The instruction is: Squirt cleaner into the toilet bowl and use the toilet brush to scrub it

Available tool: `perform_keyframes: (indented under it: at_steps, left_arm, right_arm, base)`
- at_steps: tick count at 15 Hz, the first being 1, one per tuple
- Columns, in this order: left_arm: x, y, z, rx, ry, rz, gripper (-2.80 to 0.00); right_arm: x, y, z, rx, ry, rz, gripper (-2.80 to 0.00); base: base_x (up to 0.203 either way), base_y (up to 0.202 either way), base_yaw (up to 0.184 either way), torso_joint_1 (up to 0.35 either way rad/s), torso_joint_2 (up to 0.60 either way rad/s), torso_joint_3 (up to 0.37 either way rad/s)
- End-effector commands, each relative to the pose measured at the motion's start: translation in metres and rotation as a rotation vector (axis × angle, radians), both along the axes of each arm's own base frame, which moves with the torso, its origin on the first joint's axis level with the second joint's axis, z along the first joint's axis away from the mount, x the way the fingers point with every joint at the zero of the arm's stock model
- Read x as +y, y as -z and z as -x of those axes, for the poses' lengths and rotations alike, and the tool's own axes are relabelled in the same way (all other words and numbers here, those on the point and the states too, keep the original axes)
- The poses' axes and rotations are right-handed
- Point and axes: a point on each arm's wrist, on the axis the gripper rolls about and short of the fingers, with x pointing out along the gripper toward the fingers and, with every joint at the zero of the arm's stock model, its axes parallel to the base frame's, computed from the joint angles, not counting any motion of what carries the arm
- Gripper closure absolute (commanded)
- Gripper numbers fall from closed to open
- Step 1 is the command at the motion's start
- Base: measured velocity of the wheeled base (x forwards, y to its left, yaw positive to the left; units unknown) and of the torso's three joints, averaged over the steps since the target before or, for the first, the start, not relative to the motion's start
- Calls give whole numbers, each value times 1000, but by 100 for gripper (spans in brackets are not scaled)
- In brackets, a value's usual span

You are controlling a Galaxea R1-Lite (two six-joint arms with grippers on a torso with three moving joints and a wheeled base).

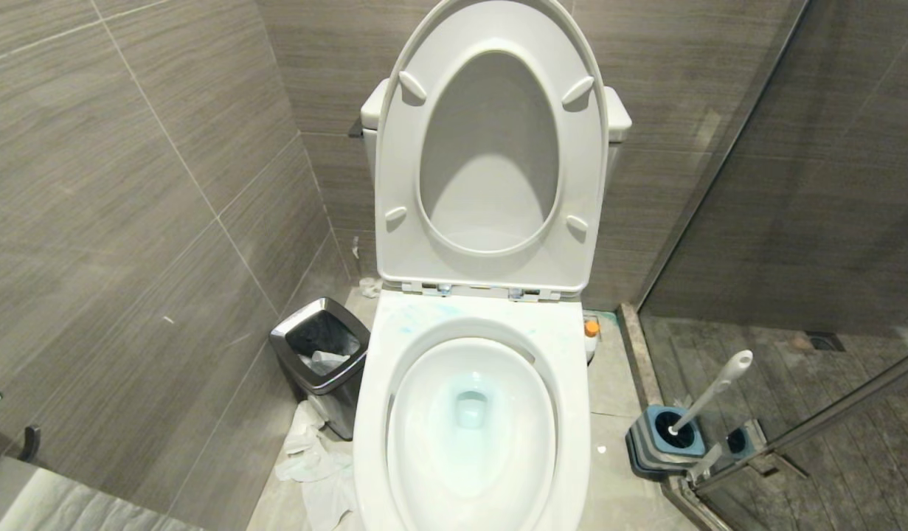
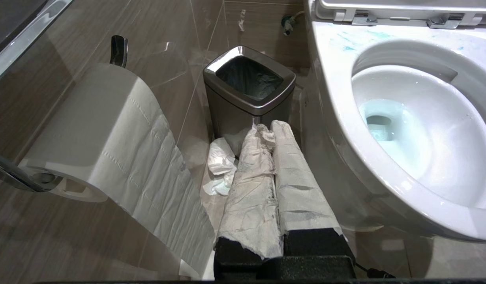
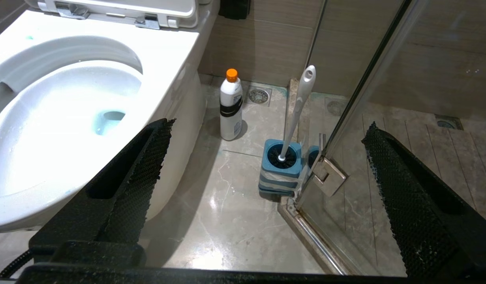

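From the head view I have the toilet bowl [image 1: 472, 435] straight ahead, seat and lid up, water tinted pale turquoise with faint blue smears on the rim. The cleaner bottle [image 1: 591, 330] peeks out on the floor just beside the pedestal on my right, its orange cap and part of its white body showing. The toilet brush [image 1: 708, 394] stands in its blue-and-grey holder [image 1: 664, 441] further right, by the glass shower door. Neither arm shows here.

In the left wrist view the left claw [image 2: 266, 130] is closed, its fingers wrapped in paper, holding nothing, pointing toward the steel-rimmed waste bin [image 2: 248, 104] beside the toilet paper roll [image 2: 104, 130].

In the right wrist view the right claw [image 3: 266, 134] stands wide apart and empty. The bottle sits on the floor ahead of it, against the bowl's side, well apart from the fingertips; the brush is near it.

I judge no step is in hand yet. Next I'd send the right claw to the bottle's body.
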Motion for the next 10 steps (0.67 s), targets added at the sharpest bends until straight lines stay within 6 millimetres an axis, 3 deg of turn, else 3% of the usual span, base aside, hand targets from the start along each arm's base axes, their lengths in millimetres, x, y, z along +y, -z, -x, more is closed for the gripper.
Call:
perform_keyframes:
  at_steps: [1, 10]
  left_arm:
    - [0, 2, -1, 7, -1, 1, 0]
    - [0, 2, -1, 7, -1, 1, 0]
  right_arm:
    - [0, 3, -1, 10, 0, 1, -280]
    - [0, 3, -1, 10, 0, 1, -280]
  base:
    - [0, 0, 0, 0, 0, 0]
    - [0, 0, 0, 0, 0, 0]
